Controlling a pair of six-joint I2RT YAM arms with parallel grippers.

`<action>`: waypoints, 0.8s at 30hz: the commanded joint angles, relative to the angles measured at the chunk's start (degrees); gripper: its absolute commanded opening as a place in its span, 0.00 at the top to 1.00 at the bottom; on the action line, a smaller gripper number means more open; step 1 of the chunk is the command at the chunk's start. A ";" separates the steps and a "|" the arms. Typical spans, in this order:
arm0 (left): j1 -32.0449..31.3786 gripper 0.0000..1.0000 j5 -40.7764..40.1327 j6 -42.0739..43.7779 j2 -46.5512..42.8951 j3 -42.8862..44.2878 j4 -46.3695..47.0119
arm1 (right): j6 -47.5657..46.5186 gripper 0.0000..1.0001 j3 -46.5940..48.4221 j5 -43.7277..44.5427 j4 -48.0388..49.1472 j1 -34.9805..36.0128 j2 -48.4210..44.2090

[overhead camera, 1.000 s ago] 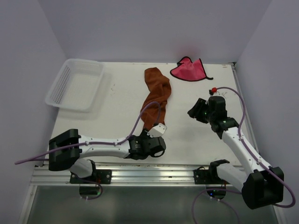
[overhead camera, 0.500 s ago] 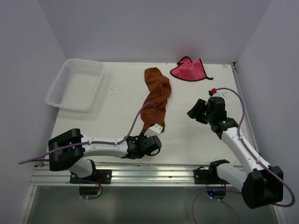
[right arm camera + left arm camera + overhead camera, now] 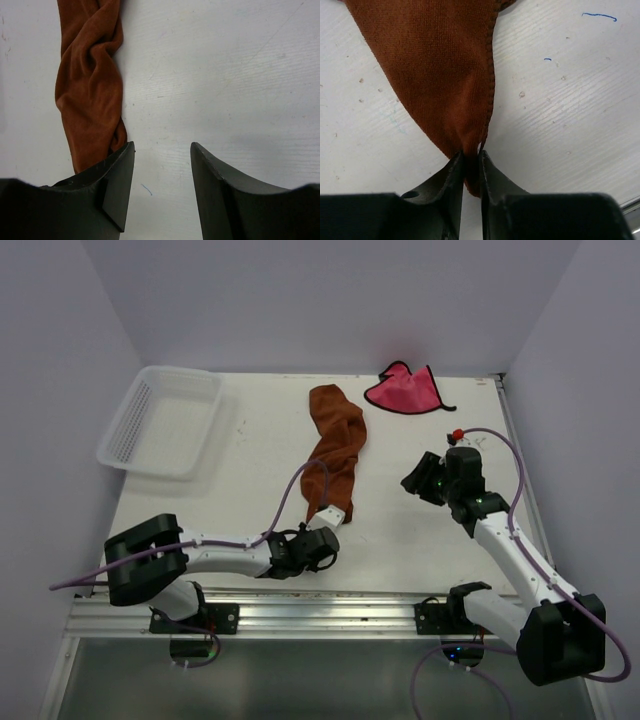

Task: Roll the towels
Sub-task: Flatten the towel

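Since the rust-orange towel (image 3: 340, 430) lies mid-table (image 3: 240, 480) with its long axis running away from me, its near tip meets my left gripper (image 3: 471, 156), jaws pinched on that corner, arm low along the near edge. My right gripper (image 3: 162, 150) hovers beside the towel, spread and empty.

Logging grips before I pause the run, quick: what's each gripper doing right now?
Left gripper: jaws closed on the tip of the orange towel.
Right gripper: jaws open, holding nothing.
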 commanded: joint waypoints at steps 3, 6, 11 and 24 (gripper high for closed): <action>0.24 0.92 0.05 -0.03 1.83 0.17 -0.01 | 0.50 0.48 -0.44 -0.67 1.74 -0.46 -0.12; 0.24 0.99 -2.32 -1.79 0.43 1.40 -4.05 | 0.50 0.48 -0.44 -0.67 1.74 -0.46 -0.12; 0.24 1.00 -9.78 -7.14 -11.85 6.76 -15.72 | 0.50 0.48 -0.44 -0.50 1.66 -0.46 -0.29; -0.38 1.00 -29.92 -8.91 -46.06 21.26 -29.72 | 0.85 0.41 0.70 -3.30 3.14 -0.72 2.25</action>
